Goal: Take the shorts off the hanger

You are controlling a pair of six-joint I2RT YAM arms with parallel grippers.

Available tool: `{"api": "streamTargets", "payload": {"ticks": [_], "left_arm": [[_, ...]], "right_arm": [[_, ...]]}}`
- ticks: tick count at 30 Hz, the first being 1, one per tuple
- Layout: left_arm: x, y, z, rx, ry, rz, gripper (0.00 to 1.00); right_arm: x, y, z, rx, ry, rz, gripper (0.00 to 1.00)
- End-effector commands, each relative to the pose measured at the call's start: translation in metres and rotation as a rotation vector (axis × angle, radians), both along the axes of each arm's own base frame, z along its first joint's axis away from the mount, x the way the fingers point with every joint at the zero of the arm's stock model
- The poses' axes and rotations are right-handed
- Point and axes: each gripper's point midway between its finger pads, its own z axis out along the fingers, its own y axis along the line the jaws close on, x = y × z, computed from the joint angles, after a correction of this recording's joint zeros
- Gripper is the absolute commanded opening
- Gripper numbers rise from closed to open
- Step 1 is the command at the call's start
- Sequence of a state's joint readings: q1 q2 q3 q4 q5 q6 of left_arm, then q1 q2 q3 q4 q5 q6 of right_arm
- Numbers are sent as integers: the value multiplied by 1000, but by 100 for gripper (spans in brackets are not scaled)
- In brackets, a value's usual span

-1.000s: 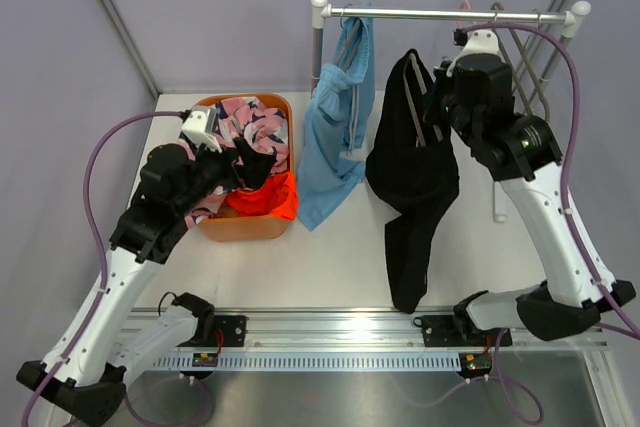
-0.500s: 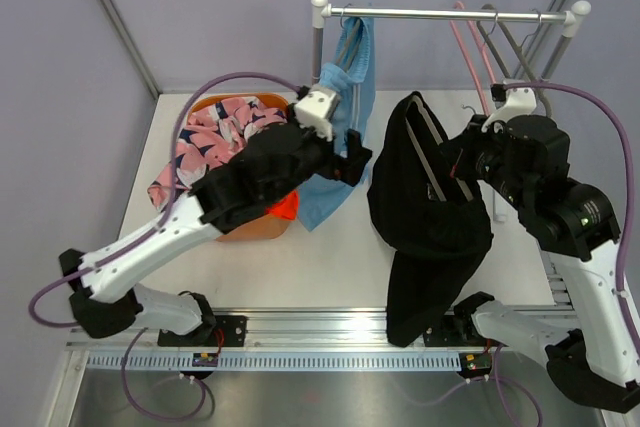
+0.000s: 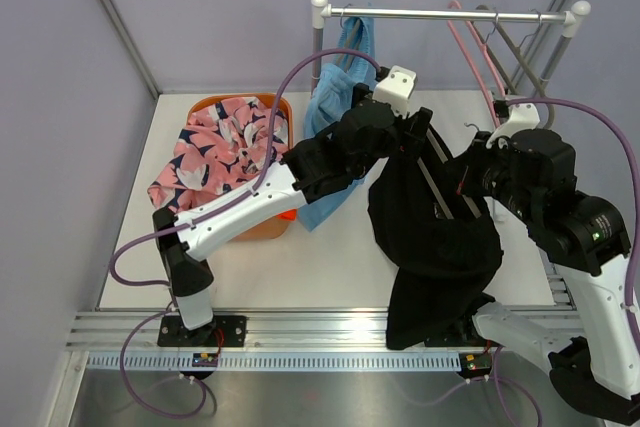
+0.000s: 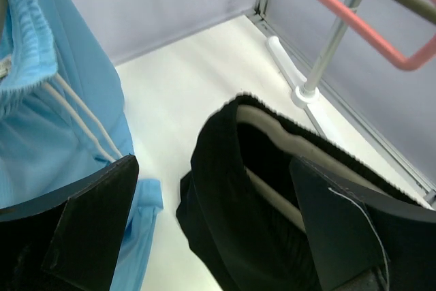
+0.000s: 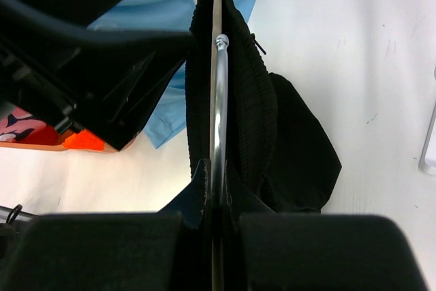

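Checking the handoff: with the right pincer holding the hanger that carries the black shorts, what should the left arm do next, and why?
Probably ease the open left pincer onto the waistband of the black shorts and close: that edge sits framed between its fingers, not yet gripped, while the shut right pincer steadies the hanger.

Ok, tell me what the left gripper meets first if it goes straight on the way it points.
The left gripper would most likely meet the black shorts first, at the waistband; depth is unclear.

free table [image 4: 184,93] (white) between blue shorts [image 4: 61,127], black shorts [image 4: 225,189]
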State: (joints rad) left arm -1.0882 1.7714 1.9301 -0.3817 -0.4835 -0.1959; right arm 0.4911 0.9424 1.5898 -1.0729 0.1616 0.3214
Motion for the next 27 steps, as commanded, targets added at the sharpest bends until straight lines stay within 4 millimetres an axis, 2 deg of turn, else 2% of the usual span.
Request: {"api": "streamTargets", "payload": {"ticks": [1,3,5,8,18,22,27], "left_arm": [[8,-1,34,-60,-64,39,96],[11,-2,29,-48,-57,54,91],[12,-3,25,-43,-51,55,82],[12,-7,16,-23,-40,47,75],[8,-14,-3,-5,-8,12,73],[9,-19,-8,6,-1,-4,60],[10,-24,-12,14,3,-13,51]], "right_arm": [[-5,4,22,44,-59,30,0],[-6,3,26,44,-67,30,0],[-6,3,27,44,-70,31,0],[-6,4,31,48,-75,33,0],[-4,4,36,46,-84,32,0],[-5,2,36,45,-86,27,0],[-7,1,42,47,-99,26,0]]}}
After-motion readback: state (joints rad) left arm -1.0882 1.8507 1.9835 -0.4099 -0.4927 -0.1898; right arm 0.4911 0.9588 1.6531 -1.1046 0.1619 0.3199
